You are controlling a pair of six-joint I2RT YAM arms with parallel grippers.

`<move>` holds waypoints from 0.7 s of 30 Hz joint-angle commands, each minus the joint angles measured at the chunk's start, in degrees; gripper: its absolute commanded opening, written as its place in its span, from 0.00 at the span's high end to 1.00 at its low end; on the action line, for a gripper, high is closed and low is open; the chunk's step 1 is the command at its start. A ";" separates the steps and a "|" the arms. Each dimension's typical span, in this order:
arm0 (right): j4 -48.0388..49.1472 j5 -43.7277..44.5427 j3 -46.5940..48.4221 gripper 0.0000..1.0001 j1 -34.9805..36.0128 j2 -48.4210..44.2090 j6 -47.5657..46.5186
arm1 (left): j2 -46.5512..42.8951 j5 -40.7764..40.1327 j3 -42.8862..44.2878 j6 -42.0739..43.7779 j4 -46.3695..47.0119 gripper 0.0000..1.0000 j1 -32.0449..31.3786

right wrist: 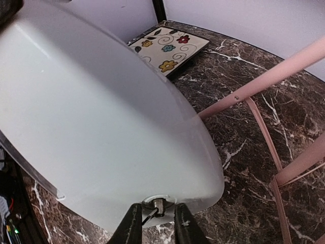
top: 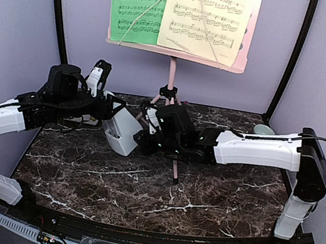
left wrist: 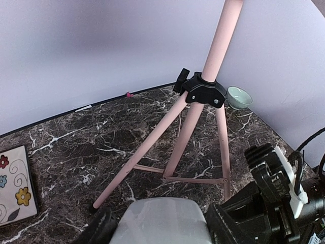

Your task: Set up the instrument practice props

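Observation:
The pink music stand (top: 172,71) stands at the back of the marble table, with a green page (top: 137,5) and a pale-yellow page (top: 206,18) on its desk. My left gripper (top: 113,119) is shut on the grey-white metronome (top: 123,132) and holds it tilted above the table, in front of the stand's legs (left wrist: 152,140). In the left wrist view the metronome (left wrist: 162,221) fills the gap between the fingers. My right gripper (right wrist: 157,212) is at the metronome's (right wrist: 101,112) side. Its jaws stand slightly apart on either side of a small metal stem (right wrist: 159,205), not touching it.
A flower-patterned card (left wrist: 15,185) lies flat at the table's back left. A small pale-green bowl (left wrist: 238,96) sits at the back right by the wall. Purple walls and black frame posts (top: 59,14) close in the back. The stand's tripod legs spread across the middle.

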 commanded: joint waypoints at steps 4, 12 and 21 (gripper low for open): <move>2.25 -0.39 0.15 0.93 -0.80 -0.05 2.11 | -2.54 0.94 0.77 -0.10 9.03 1.00 -0.30; 5.16 -5.45 -0.81 1.00 -4.62 -0.85 10.48 | -2.63 0.57 0.03 1.69 11.25 1.00 -0.44; 10.92 -18.45 0.51 1.00 -10.69 2.17 29.87 | -2.37 -1.29 -1.07 11.07 14.65 1.00 -5.03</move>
